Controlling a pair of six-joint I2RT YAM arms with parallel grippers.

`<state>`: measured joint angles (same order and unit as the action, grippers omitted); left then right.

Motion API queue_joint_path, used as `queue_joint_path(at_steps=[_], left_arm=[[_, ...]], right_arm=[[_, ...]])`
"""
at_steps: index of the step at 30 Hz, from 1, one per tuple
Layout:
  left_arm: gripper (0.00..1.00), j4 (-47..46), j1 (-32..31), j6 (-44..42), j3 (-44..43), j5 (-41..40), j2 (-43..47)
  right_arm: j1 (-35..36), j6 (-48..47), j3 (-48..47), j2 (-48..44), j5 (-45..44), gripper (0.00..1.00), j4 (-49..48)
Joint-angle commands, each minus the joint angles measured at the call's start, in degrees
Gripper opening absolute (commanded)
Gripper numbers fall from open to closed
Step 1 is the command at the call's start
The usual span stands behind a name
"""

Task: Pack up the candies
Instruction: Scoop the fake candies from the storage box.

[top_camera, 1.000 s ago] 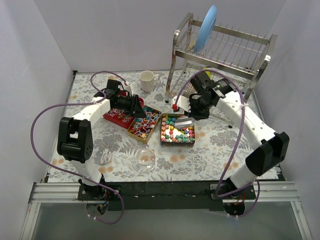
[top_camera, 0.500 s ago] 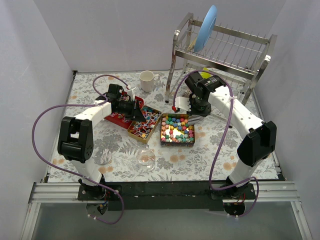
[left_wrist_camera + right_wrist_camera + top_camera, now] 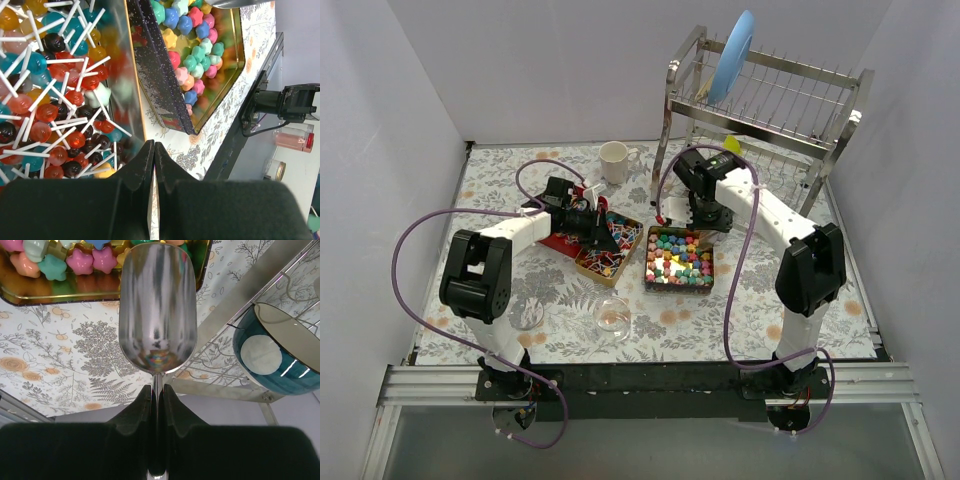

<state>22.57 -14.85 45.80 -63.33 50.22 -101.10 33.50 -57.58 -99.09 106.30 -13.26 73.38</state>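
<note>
Scooping step, by my read. Right gripper (image 3: 157, 390): jaws clamped on the thin handle of the steel scoop (image 3: 156, 305), bowl empty, hanging over the surface (image 3: 65, 355) at the edge of the gold tray (image 3: 60, 294) holding the star candies (image 3: 80, 260). Left gripper (image 3: 154, 150): jaws pressed together at the rim of the lollipop tray (image 3: 122, 65), which is full of lollipops (image 3: 50, 100). I cannot tell whether they pinch the rim. The 2 trays sit side by side. Next move: dip the scoop lip shallowly into the stars.
</note>
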Motion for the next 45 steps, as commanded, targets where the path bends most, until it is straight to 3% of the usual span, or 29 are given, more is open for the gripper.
queue_joint_path(at_steps=[1, 11, 26, 36, 45], left_arm=[[0.00, -3.14, -0.79, 0.78, 0.40, 1.02, 0.11], [0.00, -5.25, -2.90, 1.66, 2.77, -0.91, 0.02], [0.00, -8.68, -3.60, 2.10, 7.43, 2.96, 0.55], [0.00, -7.89, -3.78, -0.27, 6.64, 4.89, -0.06], [0.00, -8.42, -3.78, 0.52, 6.11, 4.80, -0.06]], right_arm=[[2.44, 0.98, -1.99, 1.45, -6.42, 0.01, 1.67], [4.38, 3.35, 0.30, 4.09, -6.87, 0.01, 1.59], [3.86, 9.77, 0.30, 6.03, 4.20, 0.01, 0.63], [2.46, 9.59, 4.26, 2.33, 2.71, 0.01, 1.40], [0.61, 16.62, 5.40, 3.91, 3.85, 0.01, 0.09]])
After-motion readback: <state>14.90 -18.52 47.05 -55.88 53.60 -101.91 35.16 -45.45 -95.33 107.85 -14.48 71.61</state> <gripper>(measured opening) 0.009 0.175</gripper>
